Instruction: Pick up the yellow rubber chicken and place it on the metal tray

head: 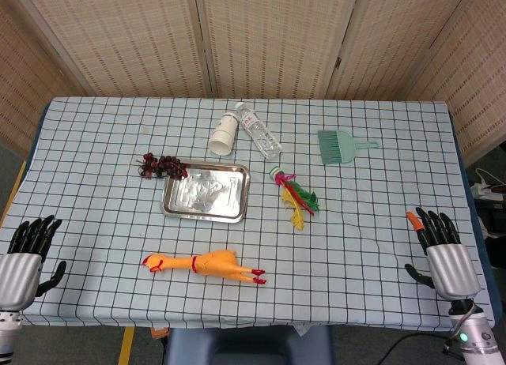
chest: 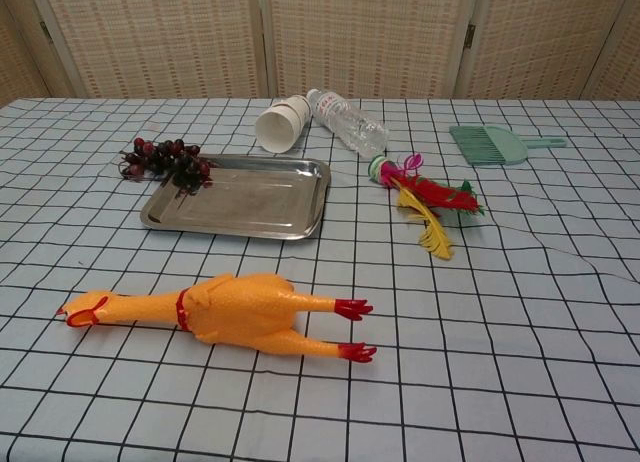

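progress: none visible; task judged at its very start, with pick-up, carry and set-down all left to do.

yellow rubber chicken point(head: 204, 265): lay flat on its side on the checked worktop point(head: 379, 223), near the front edge, head to the left, red feet to the right. untouched by either robot hand.

metal tray point(head: 175, 203): sat just behind the chicken, apart from it, inside bare and reflective. dark grape bunch point(head: 162, 166) lay at its rear left corner, overlapping the rim in the chest view.

left robot hand point(head: 25, 258): hovered above the front left edge of the worktop, fingers spread, grasping nothing, well apart from the chicken.

right robot hand point(head: 443, 250): hovered above the front right edge, fingers apart, likewise released and well apart from the chicken.

other items, not needed: white paper cup point(head: 224, 135) tipped over beside a clear plastic bottle point(head: 258, 131); green hand brush point(head: 341, 145); feathered shuttlecock toy point(head: 296, 194) right of the tray.
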Controlling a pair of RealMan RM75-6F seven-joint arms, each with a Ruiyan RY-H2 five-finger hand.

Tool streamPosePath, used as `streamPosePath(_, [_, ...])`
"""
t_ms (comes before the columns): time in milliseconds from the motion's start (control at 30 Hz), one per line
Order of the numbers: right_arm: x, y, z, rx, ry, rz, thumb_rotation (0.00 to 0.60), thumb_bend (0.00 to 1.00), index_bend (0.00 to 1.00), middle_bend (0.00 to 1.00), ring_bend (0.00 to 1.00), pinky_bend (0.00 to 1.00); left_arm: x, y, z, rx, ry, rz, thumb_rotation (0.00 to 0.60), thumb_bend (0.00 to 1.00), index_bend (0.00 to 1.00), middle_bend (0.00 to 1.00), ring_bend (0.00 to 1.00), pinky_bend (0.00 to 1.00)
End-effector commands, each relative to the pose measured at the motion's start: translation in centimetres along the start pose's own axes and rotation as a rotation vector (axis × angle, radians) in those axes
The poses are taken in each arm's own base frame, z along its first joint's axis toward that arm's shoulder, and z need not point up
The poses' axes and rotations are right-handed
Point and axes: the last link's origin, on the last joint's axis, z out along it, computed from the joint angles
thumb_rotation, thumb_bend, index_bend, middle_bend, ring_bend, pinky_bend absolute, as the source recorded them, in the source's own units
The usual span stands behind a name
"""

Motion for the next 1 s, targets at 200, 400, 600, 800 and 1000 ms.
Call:
streamPosePath(200, [0.4, 0.0, -0.3, -0.011, 0.006, -0.001, 0.600, 0.12, 0.00, 0.00, 0.00, 0.00, -0.6, 0.9, -0.3, -0.041, -0.042, -0.010, 0.600, 0.41, 0.00, 0.00, 0.00, 0.00])
streamPosePath(400, [0.5, 0.1, -0.4, -0.008, 0.000, 0.006, 0.600, 0.12, 0.00, 0.00, 0.00, 0.00, -2.3, 3.4, 0.2, -0.181, -0.118, -0.062, 0.600, 0.41, 0.00, 0.00, 0.00, 0.01])
streamPosePath(600, [0.4, -0.2, -0.4, -0.004, -0.003, 0.004, 0.600, 0.12, 0.00, 0.00, 0.00, 0.00, -4.2, 6.7, 2.2, -0.274, -0.193, 0.015, 0.600, 0.42, 0.00, 0.00, 0.00, 0.01])
streamPosePath(800, [0.0, -0.3, -0.4, -0.001, -0.016, -0.002, 0.600, 0.12, 0.00, 0.00, 0.00, 0.00, -6.3, 9.3, 4.2, -0.340, -0.275, 0.022, 0.600, 0.42, 0.03, 0.00, 0.00, 0.01])
streamPosePath(1000, [0.0, -0.3, -0.4, -0.002, -0.017, -0.002, 0.600, 0.12, 0.00, 0.00, 0.00, 0.00, -8.6, 11.3, 4.9, -0.385, -0.331, 0.060, 0.600, 0.42, 0.11, 0.00, 0.00, 0.01])
